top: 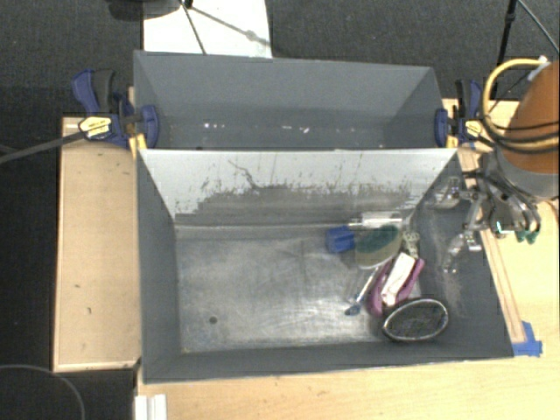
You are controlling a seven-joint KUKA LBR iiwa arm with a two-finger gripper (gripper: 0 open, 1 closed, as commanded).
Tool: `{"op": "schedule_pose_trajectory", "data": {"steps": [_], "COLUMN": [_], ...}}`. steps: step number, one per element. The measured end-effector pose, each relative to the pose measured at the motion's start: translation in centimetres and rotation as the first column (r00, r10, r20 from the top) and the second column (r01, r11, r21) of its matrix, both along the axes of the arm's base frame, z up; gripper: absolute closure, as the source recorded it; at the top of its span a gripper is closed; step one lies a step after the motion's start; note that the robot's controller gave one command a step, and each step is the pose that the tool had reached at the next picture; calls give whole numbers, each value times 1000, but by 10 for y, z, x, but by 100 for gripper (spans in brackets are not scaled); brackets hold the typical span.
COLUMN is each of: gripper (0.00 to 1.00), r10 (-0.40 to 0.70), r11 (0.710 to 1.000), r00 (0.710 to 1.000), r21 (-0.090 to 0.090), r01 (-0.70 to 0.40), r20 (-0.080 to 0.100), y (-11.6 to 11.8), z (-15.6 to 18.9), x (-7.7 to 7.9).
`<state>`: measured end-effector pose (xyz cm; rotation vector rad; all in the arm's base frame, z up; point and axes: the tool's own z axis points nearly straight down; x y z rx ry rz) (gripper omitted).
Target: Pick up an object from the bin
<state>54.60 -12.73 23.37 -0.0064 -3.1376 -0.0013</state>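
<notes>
The hand hangs above the bin's right wall; open or closed cannot be told. Nearest heap: dark round disc, purple-white item.

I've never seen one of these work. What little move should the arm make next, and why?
Probably slide the gripper toward the view's left and lower, to the purple-and-white packet beside the dark round mesh disc. It hangs over the grey metal bin's right sloping wall, apart from that small heap.
</notes>
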Motion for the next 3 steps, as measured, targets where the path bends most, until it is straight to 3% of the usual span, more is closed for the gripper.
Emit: {"op": "schedule_pose_trajectory", "data": {"steps": [1,2,3], "gripper": [0,100,100], "r10": [60,67,294], "r11": [998,998,956], "r00": [998,998,956], "r21": [-2,-1,-5], "r01": [-60,-66,-294], "r20": [7,14,14], "y": [25,27,21], "z": [-144,-145,-12], "x": [35,37,48]}}
